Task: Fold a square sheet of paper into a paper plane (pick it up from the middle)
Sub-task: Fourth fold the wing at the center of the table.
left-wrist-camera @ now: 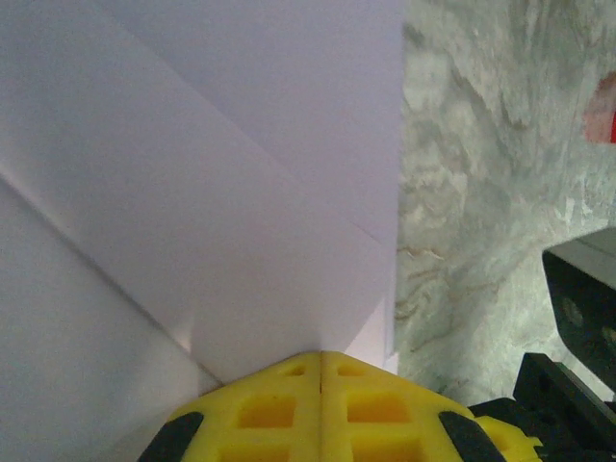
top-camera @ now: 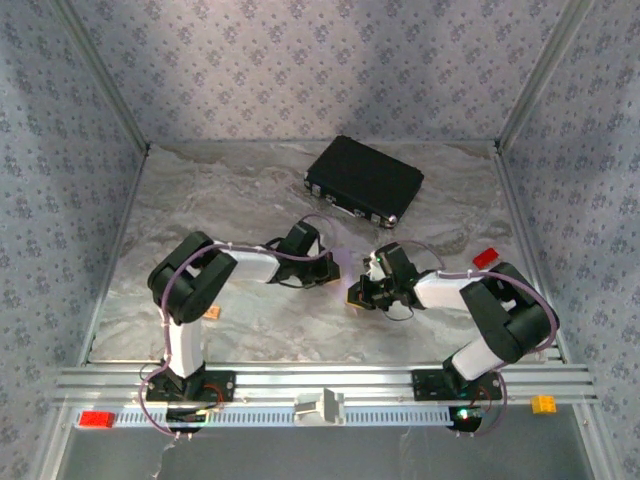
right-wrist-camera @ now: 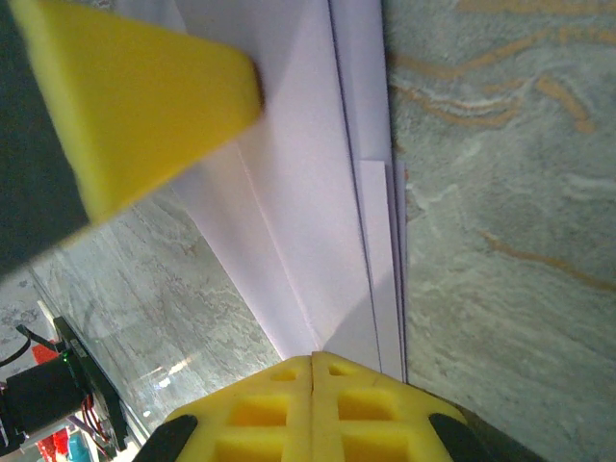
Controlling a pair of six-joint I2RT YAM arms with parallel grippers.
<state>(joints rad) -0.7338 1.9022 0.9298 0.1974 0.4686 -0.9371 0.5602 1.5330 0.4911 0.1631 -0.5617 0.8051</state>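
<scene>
Pinched by the shut left gripper (left-wrist-camera: 320, 357) and shut right gripper (right-wrist-camera: 313, 359) at the middle of the worktop (top-camera: 200, 205): folded sheet of paper (left-wrist-camera: 183, 183). Black case (top-camera: 364, 180) near far edge.

Recorded thin, matt lilac paper on the folded sheet (left-wrist-camera: 192, 212), smooth with crisp creases, observed matt yellow moulded plastic on the left gripper fingers (left-wrist-camera: 269, 409), noted marbled grey tabletop (left-wrist-camera: 481, 192) with a slight sheen, black case (top-camera: 365, 180) semi-gloss with bright edge fittings, brushed aluminium rail (top-camera: 320, 380).
</scene>
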